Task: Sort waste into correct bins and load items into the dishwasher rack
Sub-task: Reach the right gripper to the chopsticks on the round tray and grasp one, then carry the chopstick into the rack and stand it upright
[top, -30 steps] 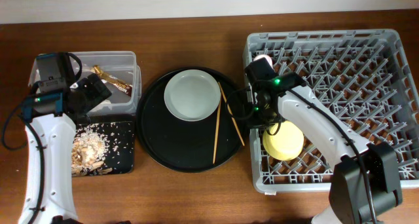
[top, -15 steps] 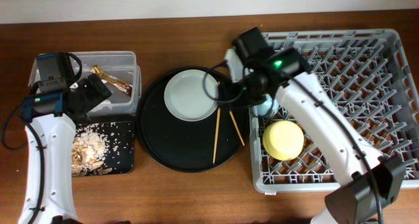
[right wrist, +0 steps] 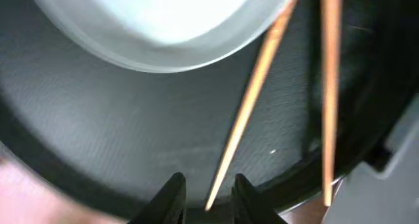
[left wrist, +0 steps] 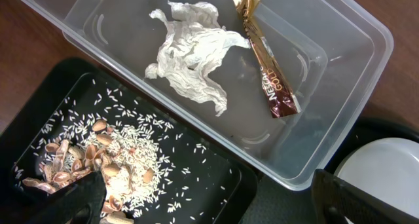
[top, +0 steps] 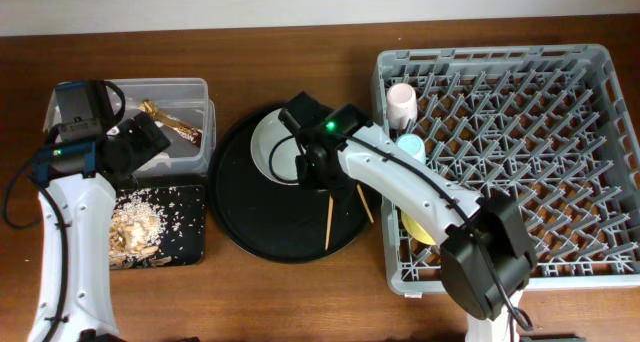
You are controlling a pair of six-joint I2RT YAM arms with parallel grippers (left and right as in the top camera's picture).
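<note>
My right gripper (top: pixel 316 170) (right wrist: pixel 207 196) hangs low over the round black tray, open, with the near end of one chopstick (right wrist: pixel 255 99) below its fingers. The second chopstick (right wrist: pixel 330 86) lies to its right. Both chopsticks (top: pixel 330 217) lie beside the pale plate (top: pixel 280 142) (right wrist: pixel 163 21). The pink cup (top: pixel 401 100), blue cup (top: pixel 410 147) and yellow bowl (top: pixel 412 228) are in the grey rack (top: pixel 520 152). My left gripper (top: pixel 140 142) (left wrist: pixel 209 204) is open and empty above the bins. Tissue (left wrist: pixel 190 60) and the wrapper (left wrist: pixel 268 80) lie in the clear box (left wrist: pixel 353 27). Food scraps (left wrist: pixel 98 165) lie in the shallow black tray (left wrist: pixel 216 178).
The large round black tray (top: pixel 240 217) sits between the bins and the rack. The rack's left wall stands close to the chopsticks. My right arm crosses over the rack's left edge and hides part of the bowl.
My right arm has swung left out of the rack to the round tray. The blue cup now stands in the rack by the pink cup. The left arm has not moved.
</note>
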